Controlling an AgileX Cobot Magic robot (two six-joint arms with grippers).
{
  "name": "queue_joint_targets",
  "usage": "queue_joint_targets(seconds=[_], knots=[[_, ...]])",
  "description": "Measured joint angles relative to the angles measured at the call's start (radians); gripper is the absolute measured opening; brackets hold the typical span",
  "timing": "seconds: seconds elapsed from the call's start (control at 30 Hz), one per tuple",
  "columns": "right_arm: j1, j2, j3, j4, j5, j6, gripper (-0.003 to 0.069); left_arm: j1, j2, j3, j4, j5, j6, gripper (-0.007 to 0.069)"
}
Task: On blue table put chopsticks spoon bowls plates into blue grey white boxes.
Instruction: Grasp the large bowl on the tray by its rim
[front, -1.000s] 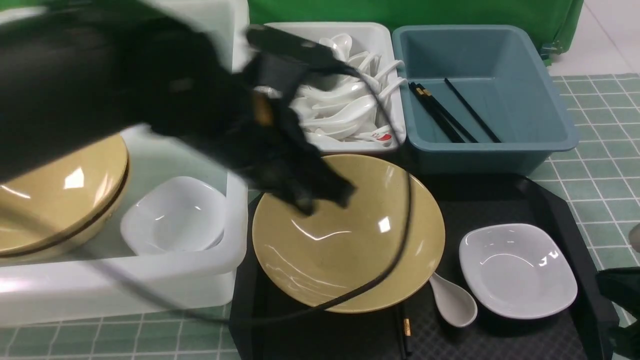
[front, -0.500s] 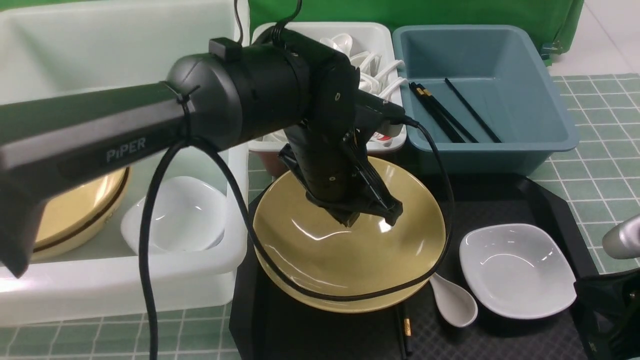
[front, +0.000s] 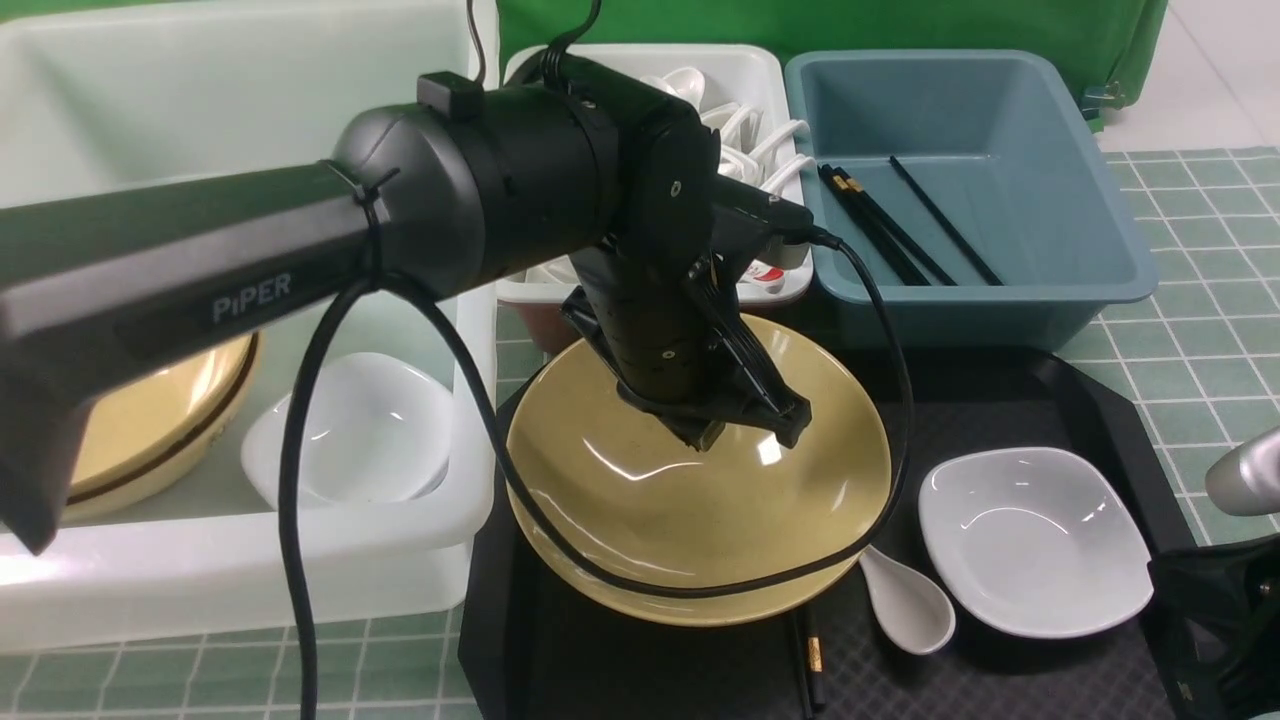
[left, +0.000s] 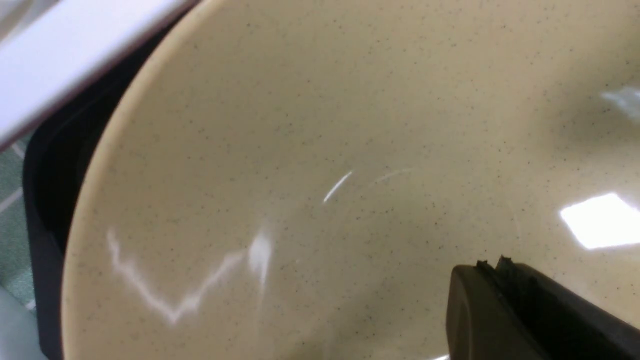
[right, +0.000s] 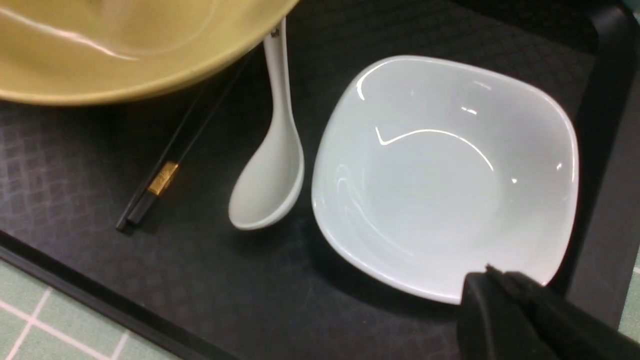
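Left gripper (front: 745, 432) hangs over the tan bowl (front: 660, 520) on the black tray (front: 1000, 690) — its jaws are shut. Beside the bowl lie a spoon (front: 908, 605), chopsticks (front: 812, 668) and a white dish (front: 1035, 540) — right gripper's (right: 505, 320) jaws pressed together.

Shows a glossy white rounded-square ceramic bowl (right: 445, 175) sitting empty on a black textured tray (right: 75, 165), with a white ceramic soup spoon (right: 272, 170) just beside it, scoop facing up. Finds a pair of black chopsticks with gold bands (right: 165, 175) beside the spoon, both running under the rim of a large tan glazed bowl (right: 115, 50). Catches a black gripper fingertip (right: 510, 320) over the white bowl's rim.
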Motion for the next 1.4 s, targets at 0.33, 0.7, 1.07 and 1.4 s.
queue_joint_targets(seconds=[0.33,0.7,1.07,1.4], knots=[[0.000,0.000,0.000,0.000,0.000,0.000,0.0038,0.000,0.000,0.000,-0.021,0.000,-0.004,0.0004],[0.000,0.000,0.000,0.000,0.000,0.000,0.0038,0.000,0.000,0.000,-0.033,0.000,-0.003,0.0004],[0.000,0.000,0.000,0.002,0.000,0.000,0.0043,0.000,0.000,0.000,-0.034,0.000,-0.003,0.0004],[0.000,0.000,0.000,0.003,0.001,0.000,0.0043,0.000,0.000,0.000,-0.036,0.000,-0.003,0.0004]])
